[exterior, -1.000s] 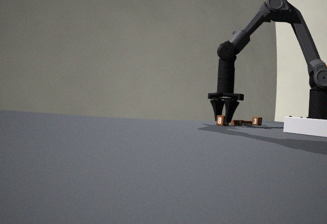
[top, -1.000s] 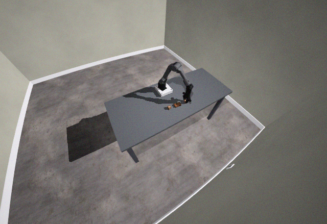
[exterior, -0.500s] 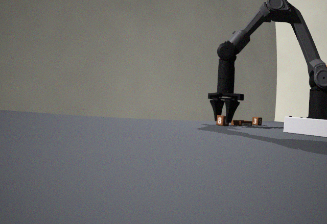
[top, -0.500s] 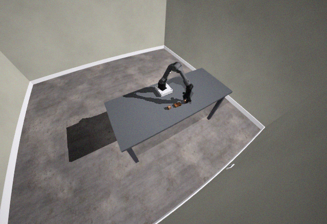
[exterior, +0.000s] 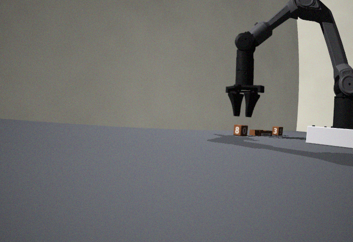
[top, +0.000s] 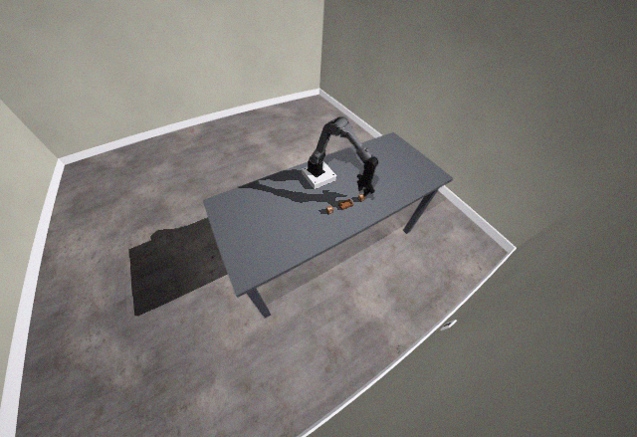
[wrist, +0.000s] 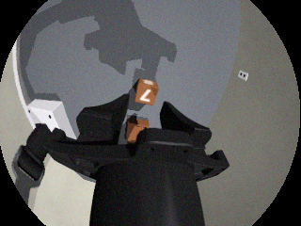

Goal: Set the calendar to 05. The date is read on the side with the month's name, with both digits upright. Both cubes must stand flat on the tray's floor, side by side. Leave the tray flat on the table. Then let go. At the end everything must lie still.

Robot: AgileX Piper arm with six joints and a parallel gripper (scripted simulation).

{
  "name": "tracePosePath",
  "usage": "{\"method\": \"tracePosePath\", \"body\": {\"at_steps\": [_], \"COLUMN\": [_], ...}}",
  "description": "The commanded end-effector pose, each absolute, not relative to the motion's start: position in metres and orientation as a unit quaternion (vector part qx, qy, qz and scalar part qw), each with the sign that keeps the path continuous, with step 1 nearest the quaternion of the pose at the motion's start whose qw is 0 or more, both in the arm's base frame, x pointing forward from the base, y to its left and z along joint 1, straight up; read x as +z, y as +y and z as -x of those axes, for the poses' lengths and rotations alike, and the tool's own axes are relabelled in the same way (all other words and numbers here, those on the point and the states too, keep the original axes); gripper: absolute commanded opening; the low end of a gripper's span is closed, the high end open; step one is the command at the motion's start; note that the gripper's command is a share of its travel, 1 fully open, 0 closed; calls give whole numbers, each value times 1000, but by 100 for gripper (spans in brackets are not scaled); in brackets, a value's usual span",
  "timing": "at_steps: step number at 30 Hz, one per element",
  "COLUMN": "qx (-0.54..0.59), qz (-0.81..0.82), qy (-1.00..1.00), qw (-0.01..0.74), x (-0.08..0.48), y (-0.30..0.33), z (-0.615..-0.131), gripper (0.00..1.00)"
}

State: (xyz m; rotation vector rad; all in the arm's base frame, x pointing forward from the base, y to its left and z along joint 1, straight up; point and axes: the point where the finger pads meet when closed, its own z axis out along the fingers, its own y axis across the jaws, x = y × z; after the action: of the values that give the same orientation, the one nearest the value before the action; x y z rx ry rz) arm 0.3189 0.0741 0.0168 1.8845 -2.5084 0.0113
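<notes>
My pincer (exterior: 242,114) is matte black, like the arm (exterior: 327,25) behind it, which shades to dark charcoal along the upper links. My base block (exterior: 327,136) is plain white. The counter (exterior: 113,182) is a flat slate grey, crossed by darker grey shadow. The nearer cube (exterior: 240,130) is orange-brown with a white 8 on one face and a dim grey 0 on the next. The other cube (exterior: 277,131) is the same orange-brown, marked with a white 3. The tray (exterior: 260,133) between them is orange-brown with a darker panel. The walls (exterior: 113,48) are dull olive-grey.
</notes>
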Motion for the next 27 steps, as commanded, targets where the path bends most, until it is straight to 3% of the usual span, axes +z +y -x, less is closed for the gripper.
{"method": "tracePosePath", "body": {"at_steps": [1,16,17,27], "qx": [5,4,4,4], "qz": [-601,-601,-601,-601], "qy": [-799,-799,-799,-799], "qw": [-1,0,0,0], "x": [29,62,61,61], "y": [75,75,75,75], "z": [-320,-320,-320,-320], "gripper": [63,63,100,100]}}
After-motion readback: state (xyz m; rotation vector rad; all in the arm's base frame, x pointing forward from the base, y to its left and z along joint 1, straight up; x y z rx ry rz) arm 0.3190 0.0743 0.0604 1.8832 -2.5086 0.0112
